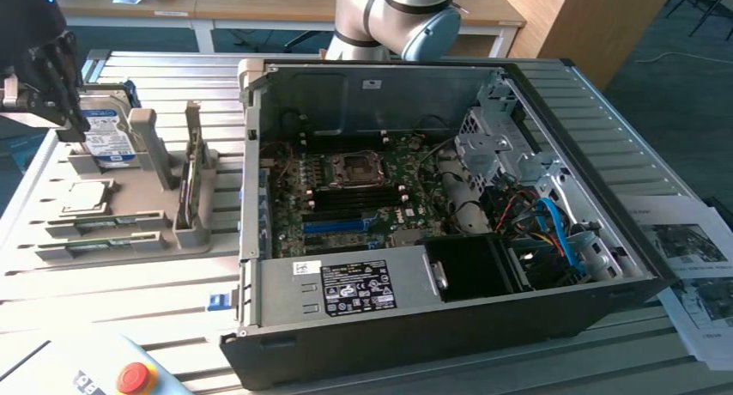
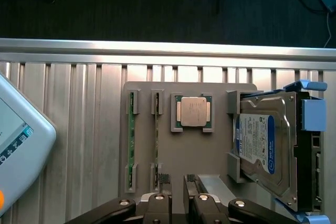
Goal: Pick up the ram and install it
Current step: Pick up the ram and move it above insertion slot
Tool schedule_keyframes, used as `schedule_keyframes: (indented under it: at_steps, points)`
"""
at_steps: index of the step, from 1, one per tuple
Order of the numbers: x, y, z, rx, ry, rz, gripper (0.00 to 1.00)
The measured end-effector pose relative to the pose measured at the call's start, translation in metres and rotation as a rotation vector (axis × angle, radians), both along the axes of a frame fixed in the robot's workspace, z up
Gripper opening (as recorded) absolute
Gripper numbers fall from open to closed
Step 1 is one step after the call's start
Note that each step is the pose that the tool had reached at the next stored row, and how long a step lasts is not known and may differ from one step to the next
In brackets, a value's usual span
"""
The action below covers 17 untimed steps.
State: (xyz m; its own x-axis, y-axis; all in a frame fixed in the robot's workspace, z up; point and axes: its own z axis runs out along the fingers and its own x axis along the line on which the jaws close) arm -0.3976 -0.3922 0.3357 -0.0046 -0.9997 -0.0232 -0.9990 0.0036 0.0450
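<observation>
Pincer point(image 2: 177, 181) hangs with fingers point(image 2: 164, 184) a little apart, holding nothing; ram point(image 2: 156, 140) lies just beside, long way lined up with the gap.

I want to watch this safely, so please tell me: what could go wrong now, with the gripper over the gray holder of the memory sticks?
1. The two memory sticks stand close together in the holder; the gripper could perhaps catch both or tilt one.
2. The processor chip and hard drive share the same holder and might be knocked.
3. Cables crowd the open computer case; a stick could snag there.
</observation>
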Motion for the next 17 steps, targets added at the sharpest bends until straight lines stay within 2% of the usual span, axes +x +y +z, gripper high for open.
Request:
schedule_keyframes:
  at_steps: [3, 11, 17]
  points:
    - [0.0, -0.002, -0.0002, 0.0001, -0.0003, 0.0, 0.24]
    - [0.0, -0.0157, -0.0001, 0.0, 0.0005, 0.0, 0.24]
    - [0.0, -0.0163, -0.0016, 0.0001, 0.0004, 0.0, 0.24]
